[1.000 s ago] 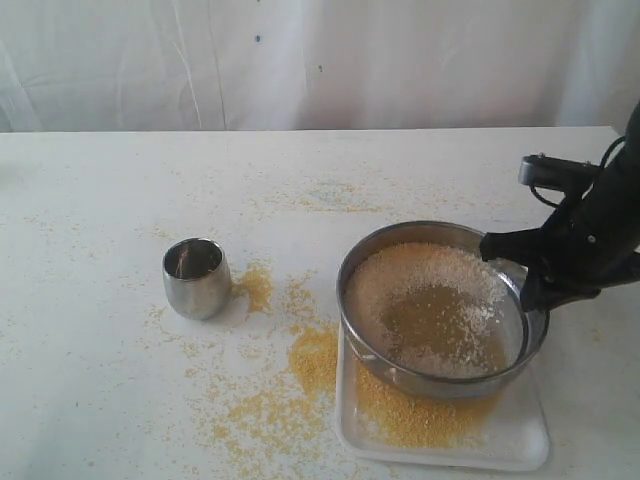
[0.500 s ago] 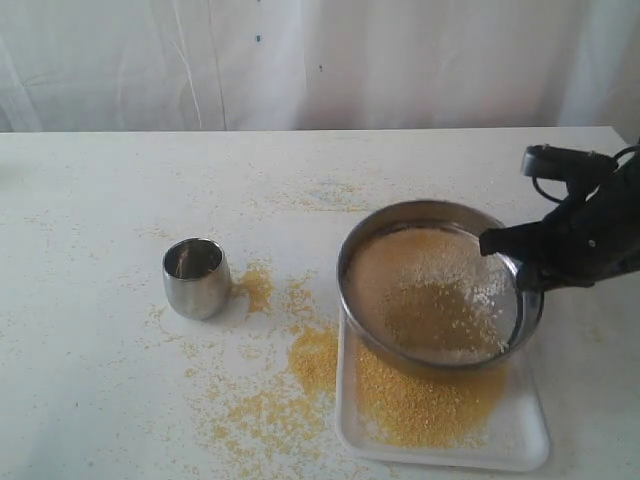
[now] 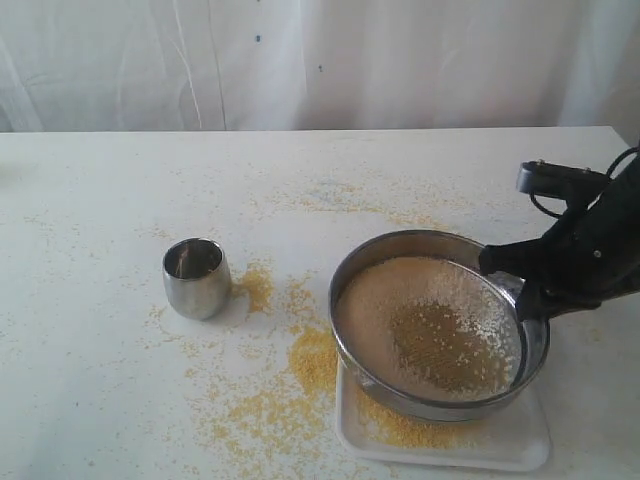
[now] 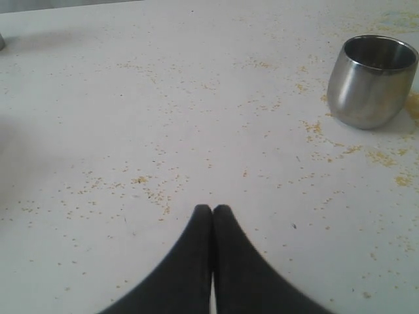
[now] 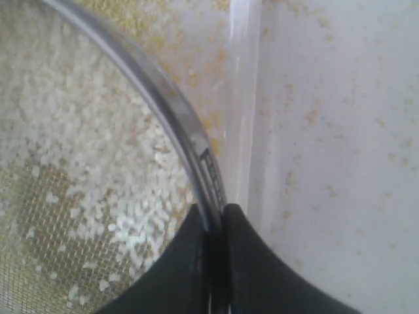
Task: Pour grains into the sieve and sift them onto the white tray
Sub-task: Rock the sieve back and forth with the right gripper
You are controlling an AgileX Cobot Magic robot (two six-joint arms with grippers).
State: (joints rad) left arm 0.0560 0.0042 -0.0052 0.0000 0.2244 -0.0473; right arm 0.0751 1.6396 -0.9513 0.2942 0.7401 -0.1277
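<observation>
**Sieve pinched at rim by R claw, over tray**

The tiny yellow-beige grains (image 3: 425, 320) lie inside the large round shallow stainless-steel sieve (image 3: 400, 243) and cover most of its fine grey mesh. Paler, whitish coarse bits sit toward the rim, w/ a darker golden patch right of centre where mesh shows thru. The sieve sits over the flat white rectangular tray (image 3: 505, 447), at the near right of the table in the ext. view. It covers the tray's far part and reaches just past its left edge, so only the near strip & near-right corner show. A layer of golden sifted meal (image 3: 405, 430) lies on the tray just under the sieve's near edge. Can't tell if the sieve touches the tray or hangs clear.

The right gripper (image 5: 215, 214) has its black fingers pinching the sieve's rim wall, one inside and one outside, on the sieve's right side. The R wrist view shows the tray's low rim just beyond that wall.

The left gripper (image 4: 212, 210) has its black tips pressed flat against each other w/ nothing between, over speckled tabletop. It is out of the ext. view.

A small rounded shiny steel cup (image 3: 196, 277) stands upright, well left of the sieve. A golden spill (image 3: 295, 385) lies between the cup & tray on the white table (image 3: 110, 180). A white curtain (image 3: 300, 60) hangs behind.
</observation>
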